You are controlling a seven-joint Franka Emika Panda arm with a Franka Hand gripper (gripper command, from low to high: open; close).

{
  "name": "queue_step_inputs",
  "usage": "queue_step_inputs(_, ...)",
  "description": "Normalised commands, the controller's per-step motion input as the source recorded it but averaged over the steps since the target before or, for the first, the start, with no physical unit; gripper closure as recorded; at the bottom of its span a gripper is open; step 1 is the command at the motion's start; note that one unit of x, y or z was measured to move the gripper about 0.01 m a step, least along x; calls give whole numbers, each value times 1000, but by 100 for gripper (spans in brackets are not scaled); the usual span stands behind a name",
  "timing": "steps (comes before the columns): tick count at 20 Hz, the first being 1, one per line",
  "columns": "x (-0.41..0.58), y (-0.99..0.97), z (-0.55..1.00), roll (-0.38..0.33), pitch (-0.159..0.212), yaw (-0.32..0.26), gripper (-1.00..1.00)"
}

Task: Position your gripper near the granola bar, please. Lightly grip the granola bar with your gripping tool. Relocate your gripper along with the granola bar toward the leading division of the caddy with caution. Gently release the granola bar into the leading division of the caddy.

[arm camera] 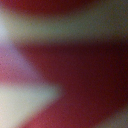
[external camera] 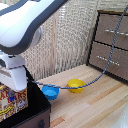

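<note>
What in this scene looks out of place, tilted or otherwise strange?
The granola bar stands upright at the caddy, directly under the pincer, instead of lying flat. The wrist view is only a red and pale blur, too close to read. The blue bowl and yellow bowl sit normally on the table.

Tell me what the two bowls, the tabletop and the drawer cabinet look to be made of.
The blue bowl and yellow bowl: smooth, evenly coloured, probably plastic. The tabletop: light wood in planks, with visible seams. The drawer cabinet: brown, wood-like fronts with pale bar handles, possibly metal; too blurred to be sure.
</note>
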Motion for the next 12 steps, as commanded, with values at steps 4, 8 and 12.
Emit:
queue_step_inputs(4, 91, -367, -18, 50, -45, 35, 100)
queue_step_inputs(8, -14, 37, -134, 1, 0, 0, -100)
queue_step_inputs(12, -11, 16, -44, 0, 23, -29, -100)
